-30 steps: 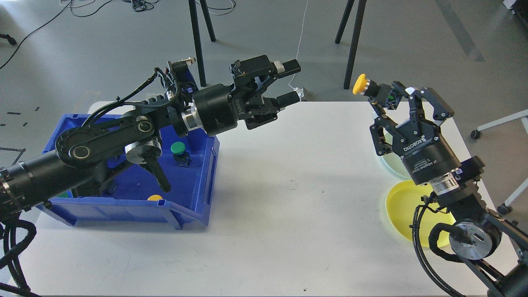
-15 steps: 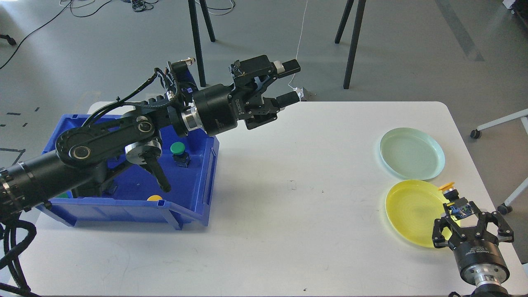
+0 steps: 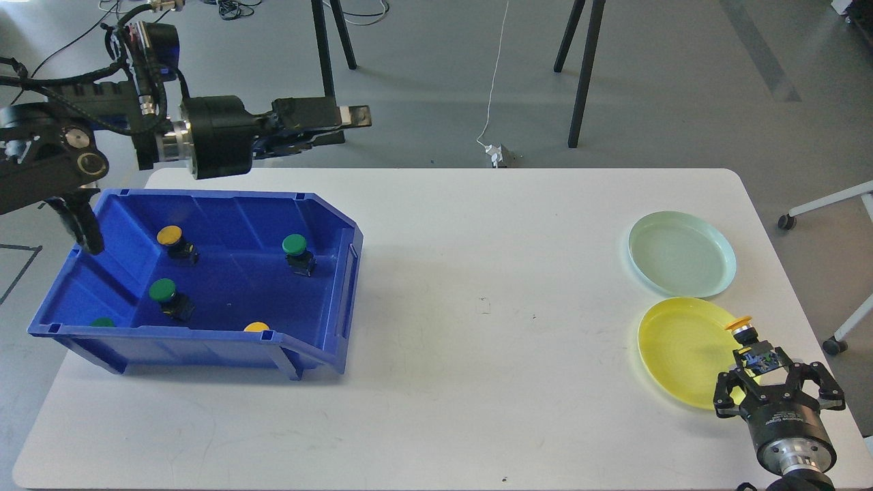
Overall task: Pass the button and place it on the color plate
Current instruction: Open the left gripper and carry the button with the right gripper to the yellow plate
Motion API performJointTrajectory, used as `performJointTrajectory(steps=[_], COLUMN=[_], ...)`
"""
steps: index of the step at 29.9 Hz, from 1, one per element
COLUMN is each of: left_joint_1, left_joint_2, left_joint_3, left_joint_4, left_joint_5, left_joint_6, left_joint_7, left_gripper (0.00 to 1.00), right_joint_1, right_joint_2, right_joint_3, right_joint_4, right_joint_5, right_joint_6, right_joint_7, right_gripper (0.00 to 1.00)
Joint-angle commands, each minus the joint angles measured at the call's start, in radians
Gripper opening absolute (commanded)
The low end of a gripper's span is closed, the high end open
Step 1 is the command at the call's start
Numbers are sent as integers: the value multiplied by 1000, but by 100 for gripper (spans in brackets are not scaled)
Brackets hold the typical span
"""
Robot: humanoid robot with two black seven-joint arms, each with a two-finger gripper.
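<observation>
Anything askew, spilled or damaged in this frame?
Nothing stands out. The blue bin sits upright with its buttons inside, both plates lie flat and undamaged, and the right gripper holds the yellow button over the yellow plate.

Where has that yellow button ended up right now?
In the head view, the yellow button is at the lower right, held by the right gripper over the far-right edge of the yellow plate, just in front of the pale green plate.
</observation>
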Motion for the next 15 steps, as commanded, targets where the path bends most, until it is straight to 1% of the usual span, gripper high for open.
performJointTrajectory(steps=[1,5,6,7,10,11,12,13,15], left_joint_1=[-4,56,74,91,135,149,164,178,203], left_joint_2=[11,7,4,-1,-15,-24,-33,-39,-48], left_joint_3=[86,112,114,115,120,122,122,122,120], left_joint_4=[73,148,174,200,263,289,316,339,388], left_joint_5=[197,317,325,328,357,378,400,418,441], left_joint_6=[-13,-13,-13,-13,-13,-13,-13,-13,-13], left_joint_7=[0,0,0,0,0,0,0,0,0], left_gripper=[81,81,81,81,81,81,81,81,81], right_joint_1=[30,40,40,41,40,40,38,36,35], right_joint_2=[12,22,24,24,24,24,24,24,24], right_joint_3=[-13,-16,-16,-16,-16,-16,-16,-16,-16], right_joint_4=[-3,-3,-3,-3,-1,-1,-1,-1,-1], right_joint_5=[5,5,5,5,12,12,12,12,12], right_joint_6=[-30,-32,-32,-32,-30,-30,-30,-30,-26], right_joint_7=[0,0,0,0,0,0,0,0,0], right_gripper=[35,43,48,56,70,79,91,97,97])
